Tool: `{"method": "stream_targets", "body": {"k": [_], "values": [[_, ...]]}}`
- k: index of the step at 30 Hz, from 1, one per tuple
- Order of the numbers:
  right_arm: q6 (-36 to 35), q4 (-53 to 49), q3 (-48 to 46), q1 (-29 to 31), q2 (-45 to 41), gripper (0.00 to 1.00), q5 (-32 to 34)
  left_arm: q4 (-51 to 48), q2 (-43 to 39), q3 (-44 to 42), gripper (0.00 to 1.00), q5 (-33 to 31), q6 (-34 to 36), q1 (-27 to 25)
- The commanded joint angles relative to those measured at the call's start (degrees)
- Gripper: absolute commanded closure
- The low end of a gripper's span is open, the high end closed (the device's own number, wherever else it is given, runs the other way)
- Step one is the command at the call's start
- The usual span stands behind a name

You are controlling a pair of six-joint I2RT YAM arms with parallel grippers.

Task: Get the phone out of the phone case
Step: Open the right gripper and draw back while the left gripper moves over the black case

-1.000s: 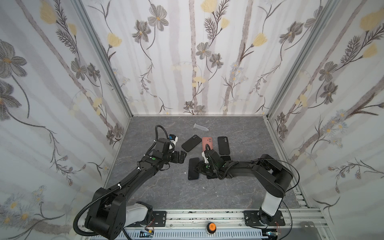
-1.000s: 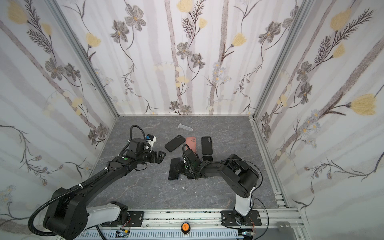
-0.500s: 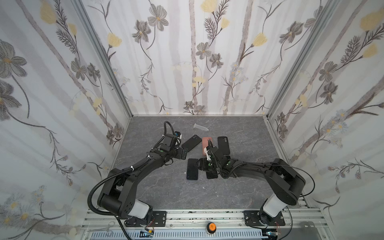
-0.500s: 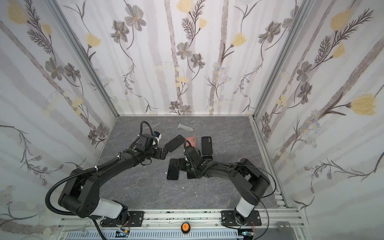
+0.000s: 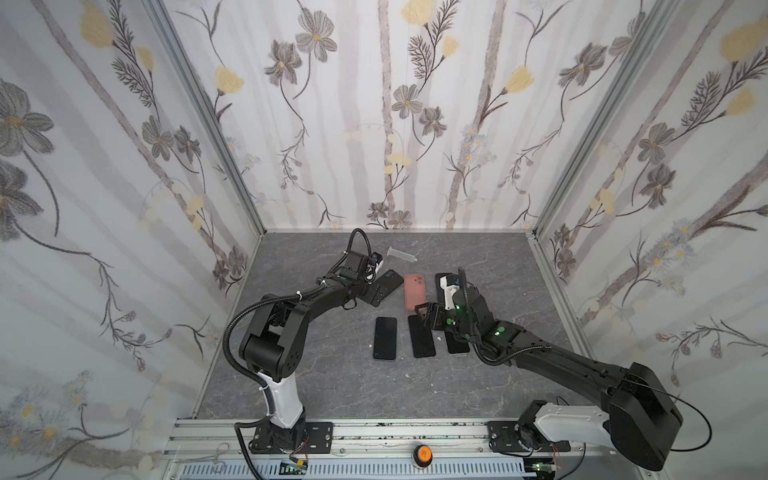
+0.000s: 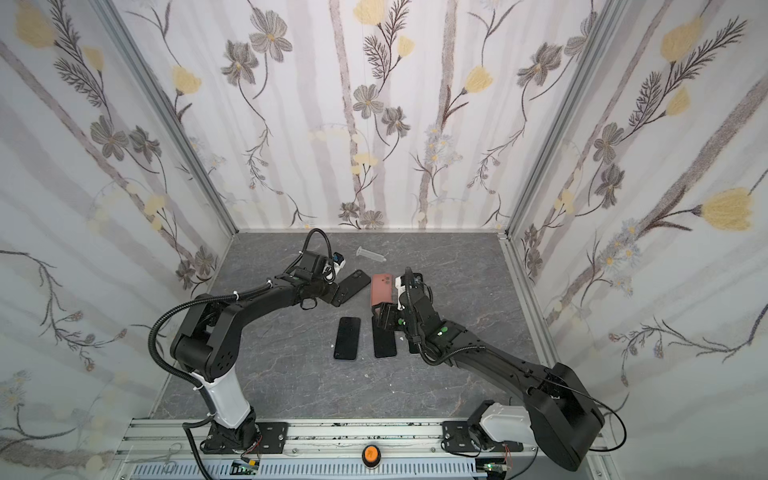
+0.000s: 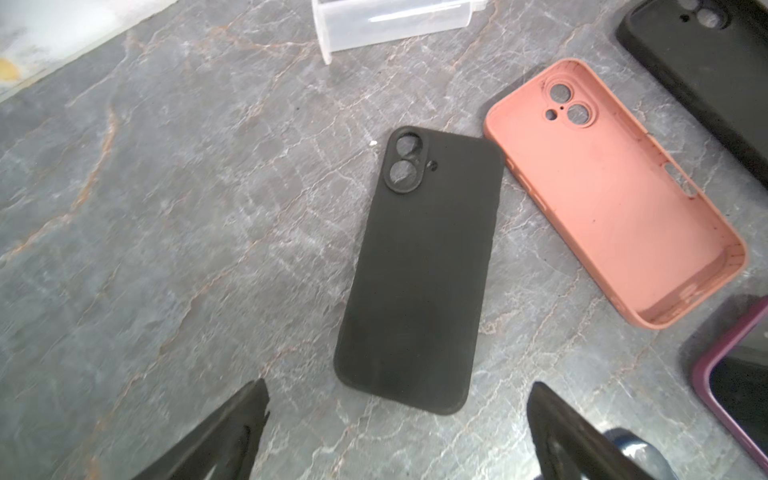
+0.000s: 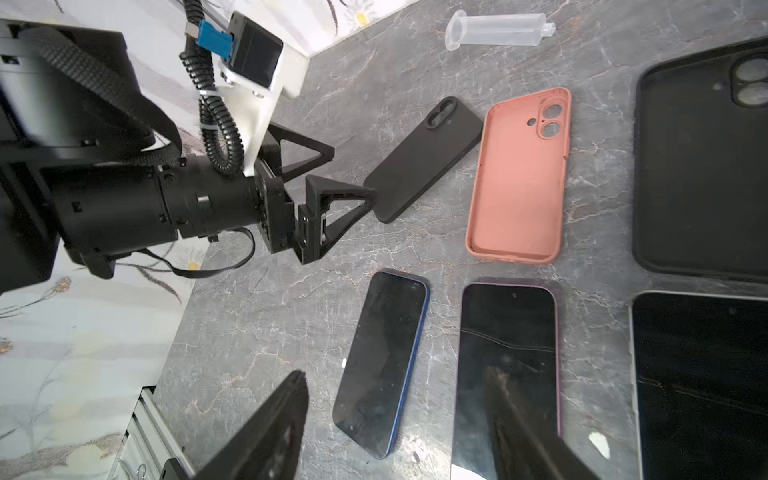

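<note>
plainly bare, blue phone [image 8: 380, 365] lies flat beside the purple-cased phone [image 8: 509, 332]

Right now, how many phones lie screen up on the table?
3, in a row: blue-edged phone left, purple-rimmed phone middle, light-rimmed phone right, partly under the right arm. The overturned black case could hide another.
</note>
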Motion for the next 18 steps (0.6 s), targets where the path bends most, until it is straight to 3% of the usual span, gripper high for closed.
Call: {"method": "stream_targets", "body": {"k": [1, 8, 18], "values": [[-1.3, -0.3, -1.4, -0.5, -1.8, 0.32, 2.0, -1.9, 3.1, 3.7, 0.0, 3.8, 5.2, 0.4], [-1.2, -0.8, -3.3, -0.9, -4.2, 0.31, 2.6, -6.8, 9.7, 11.1, 0.0, 6.5, 9.3, 1.4], [-1.0, -0.8, -3.2, -1.0, -3.8, 0.31, 2.0, -10.0, 14.3, 14.9, 0.0, 7.5, 10.7, 1.5]]}}
